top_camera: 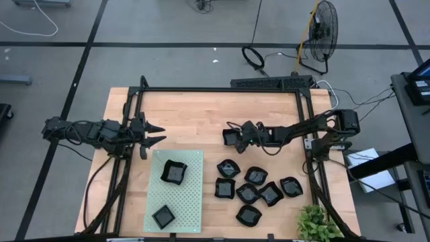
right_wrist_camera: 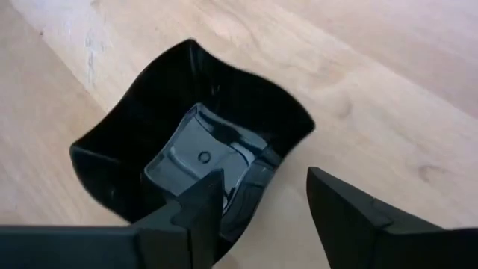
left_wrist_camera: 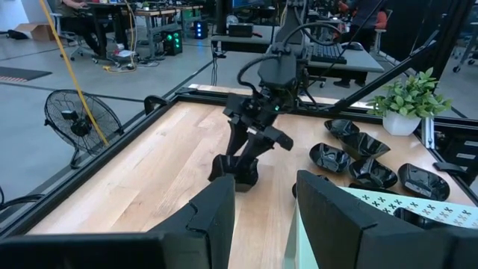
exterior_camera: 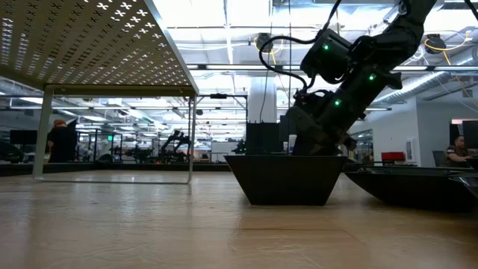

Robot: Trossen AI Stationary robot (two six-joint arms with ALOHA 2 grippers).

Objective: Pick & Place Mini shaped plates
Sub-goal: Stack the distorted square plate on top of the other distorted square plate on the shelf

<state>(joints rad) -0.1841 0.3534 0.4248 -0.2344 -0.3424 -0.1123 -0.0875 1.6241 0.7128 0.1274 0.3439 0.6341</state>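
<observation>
Down at the wooden bench, the right gripper is seen with its two dark fingers parted astride the near wall of a glossy black square dish with wavy edges; one finger is set inside the dish and the other outside it, and whether the wall is actually pinched cannot be told. This dish is found on the bare wood near the bench's middle, apart from the rest, and in the low view it is shown sitting flat on the surface. The left gripper is held released and empty over the bench's left side, just beyond the far edge of the pale green perforated rectangular mat. Two more small black dishes are placed on that mat. A cluster of seven similar black dishes is gathered on the wood to the mat's right. A small green potted plant is set at the near right corner.
</observation>
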